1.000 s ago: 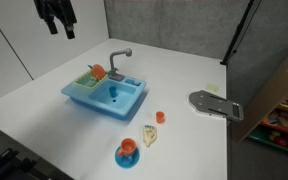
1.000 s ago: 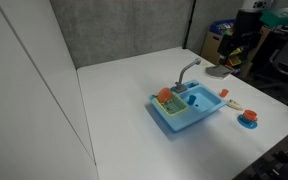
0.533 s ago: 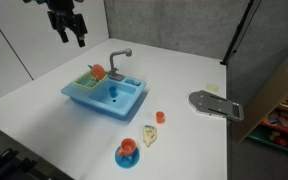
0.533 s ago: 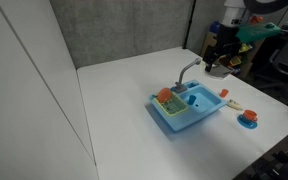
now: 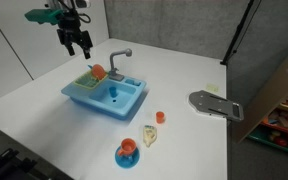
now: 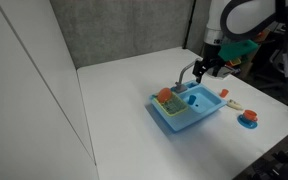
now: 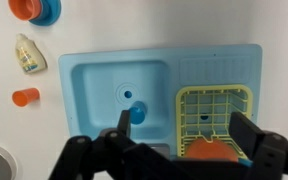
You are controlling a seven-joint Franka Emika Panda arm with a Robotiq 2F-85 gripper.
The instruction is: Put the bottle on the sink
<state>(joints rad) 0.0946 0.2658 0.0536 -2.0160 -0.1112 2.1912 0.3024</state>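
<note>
The pale bottle [image 5: 150,135] with a pale top lies on its side on the white table, in front of the light-blue sink [image 5: 119,107]. It also shows in the wrist view [image 7: 25,54], to the left of the sink [image 7: 104,70]. In an exterior view it lies beyond the sink's right end [image 6: 232,104]. My gripper [image 5: 79,43] hangs open and empty above the sink's green rack end, beside the grey faucet [image 5: 117,60]. In the wrist view the open jaws [image 7: 184,128] frame the green rack [image 7: 216,105].
A tiny orange cup [image 5: 160,117] stands near the bottle. An orange cup on a blue plate [image 5: 128,153] sits near the table's front edge. An orange item [image 7: 209,150] lies in the rack and a blue piece [image 7: 137,110] in the basin. A grey flat object [image 5: 214,104] lies at the right.
My gripper has moved down and across from the far corner to a spot above the sink. It stays open. The bottle and cups have not moved.
</note>
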